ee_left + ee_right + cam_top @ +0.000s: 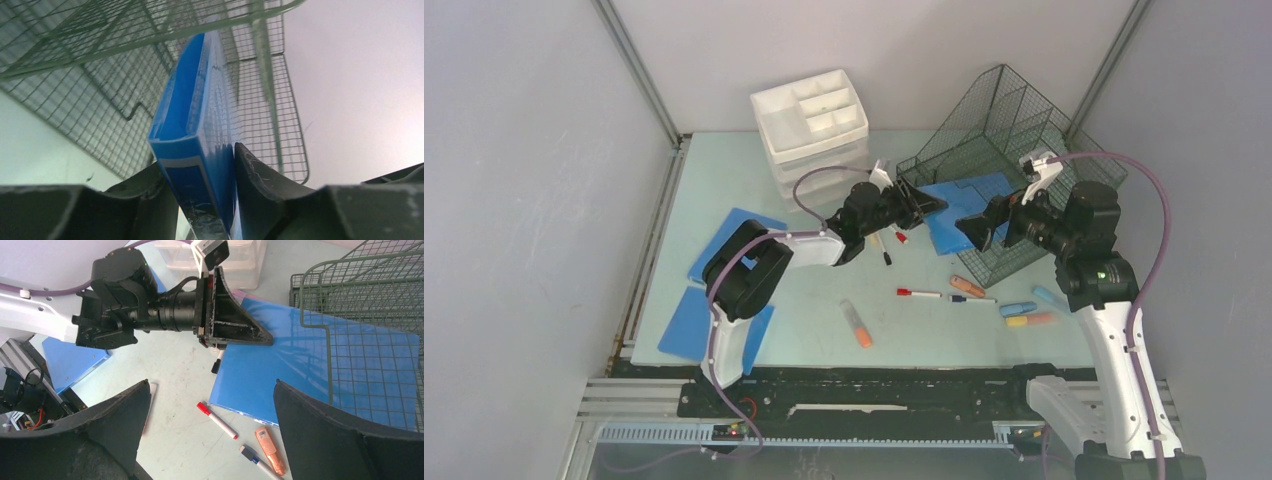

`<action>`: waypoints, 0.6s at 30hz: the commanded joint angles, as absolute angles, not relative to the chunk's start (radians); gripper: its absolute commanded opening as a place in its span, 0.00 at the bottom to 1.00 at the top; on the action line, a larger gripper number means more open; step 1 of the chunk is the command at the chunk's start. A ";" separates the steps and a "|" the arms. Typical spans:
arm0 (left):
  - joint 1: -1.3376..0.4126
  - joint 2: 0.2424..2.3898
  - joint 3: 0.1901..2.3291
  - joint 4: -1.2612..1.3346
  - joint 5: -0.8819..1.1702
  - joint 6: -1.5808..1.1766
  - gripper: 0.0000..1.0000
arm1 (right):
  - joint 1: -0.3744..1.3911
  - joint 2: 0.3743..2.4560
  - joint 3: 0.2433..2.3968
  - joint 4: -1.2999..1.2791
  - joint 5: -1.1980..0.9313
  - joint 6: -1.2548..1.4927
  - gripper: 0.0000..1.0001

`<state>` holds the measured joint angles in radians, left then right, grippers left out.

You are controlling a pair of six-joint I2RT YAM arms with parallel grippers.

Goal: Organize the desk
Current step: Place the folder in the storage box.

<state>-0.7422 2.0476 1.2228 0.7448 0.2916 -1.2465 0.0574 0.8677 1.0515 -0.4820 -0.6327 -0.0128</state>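
Left wrist view, nearest first: pinches the left claw (205,180) shut on the near edge of the blue folder (185,100), far part already inside the wire-mesh tray (75,75). Best to hold that pinch firm, line the folder up with the tray's opening, push straight along its length, avoid catching a corner on the mesh. Leaves the right claw (211,387) spread wide, holding nothing, just short of the tray. Underneath, the tabletop (804,280): flat between grey walls (524,150), long axis seemingly left to right across both arms, black rail (874,385) nearest, white drawer unit (809,120) farthest.
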 commanded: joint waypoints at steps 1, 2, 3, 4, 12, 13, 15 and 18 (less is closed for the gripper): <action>-0.767 2.036 1.345 0.669 0.267 -1.221 0.40 | 0.065 0.863 1.049 -0.453 -0.629 -0.029 1.00; -0.772 2.056 1.373 0.664 0.249 -1.234 0.37 | 0.066 0.864 1.048 -0.453 -0.628 -0.030 1.00; -0.778 2.067 1.385 0.663 0.241 -1.247 0.34 | 0.066 0.863 1.048 -0.453 -0.626 -0.031 1.00; -0.782 2.079 1.402 0.663 0.230 -1.262 0.31 | 0.066 0.864 1.048 -0.453 -0.625 -0.031 1.00; -0.827 2.123 1.441 0.688 0.068 -1.320 0.31 | 0.073 0.862 1.048 -0.451 -0.619 -0.032 1.00; -0.833 2.126 1.436 0.707 0.048 -1.330 0.31 | 0.074 0.861 1.048 -0.450 -0.619 -0.032 1.00; -0.840 2.137 1.430 0.746 0.016 -1.344 0.34 | 0.075 0.861 1.048 -0.451 -0.617 -0.033 1.00; -0.849 2.155 1.441 0.782 0.003 -1.359 0.43 | 0.075 0.859 1.049 -0.451 -0.616 -0.034 1.00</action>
<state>-0.8368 2.1292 1.4071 0.6853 0.0799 -1.3342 0.0681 0.8677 1.0515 -0.4816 -0.6281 -0.0170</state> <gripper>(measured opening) 0.381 0.993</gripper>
